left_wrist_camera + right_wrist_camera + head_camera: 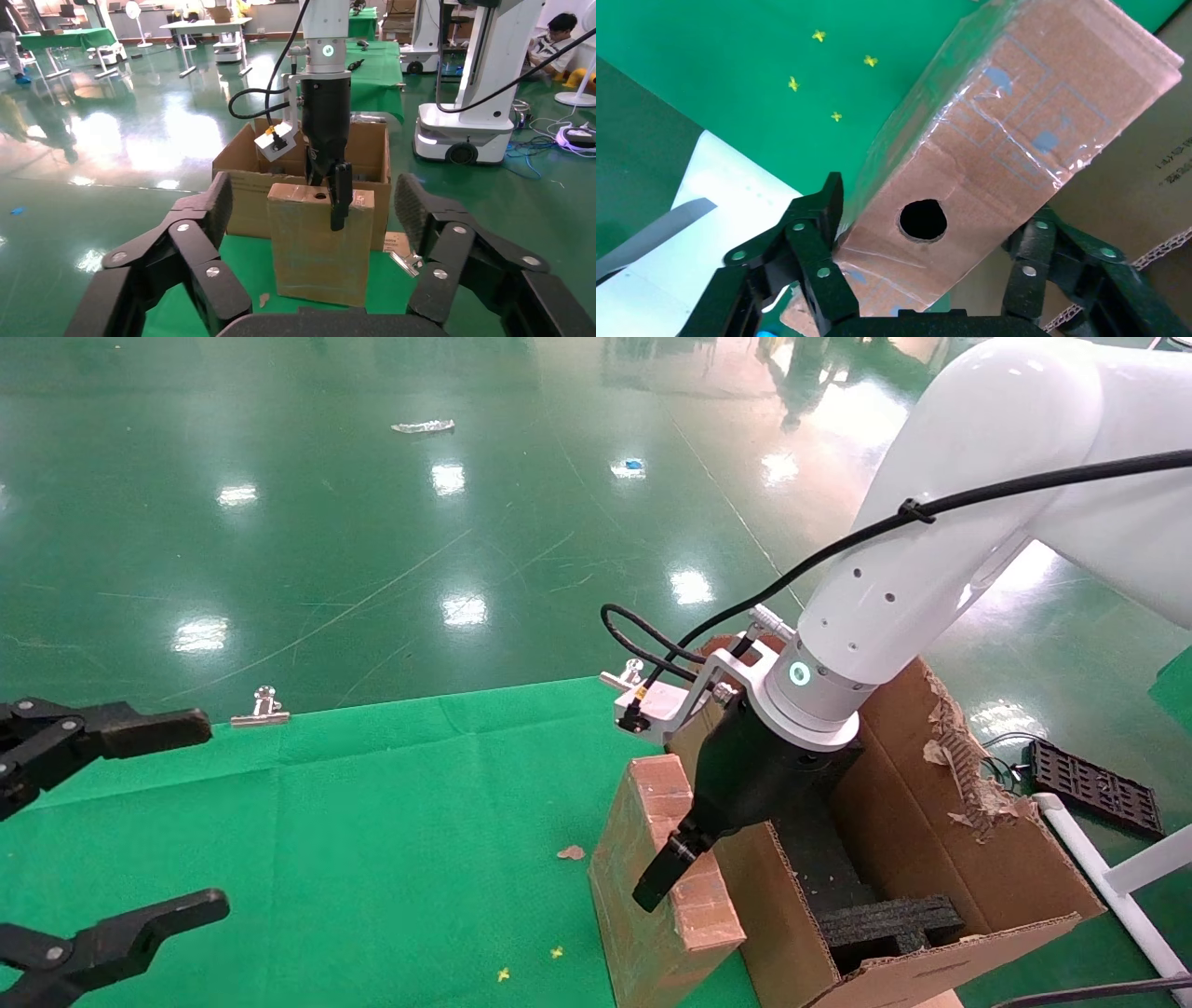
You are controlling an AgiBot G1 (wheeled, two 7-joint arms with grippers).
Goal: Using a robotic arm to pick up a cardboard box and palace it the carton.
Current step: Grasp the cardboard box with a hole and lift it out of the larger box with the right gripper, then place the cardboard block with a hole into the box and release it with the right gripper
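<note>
Head view: the white tubular robotic arm (941,533) reaches down from the right, its black two-finger right tool (684,845) open around the top of the slim brown cardboard box (656,887). The box stands upright on the green-covered desk (372,831), touching the left wall of the large brown corrugated carton (941,859), which holds black foam blocks (889,924). At far left the all-black left tool (84,840) hovers over the desk, fingers spread wide.

Left wrist view: past the left tool's wide-open fingers (211,232), the box (316,246) stands just in front of the carton (246,182), the right tool's open fingers straddling its top edge beside a round hole.

Right wrist view: the right tool's fingers (814,239) flank the box's narrow face (975,168), one pressed against its side, the other side's contact unclear.
</note>
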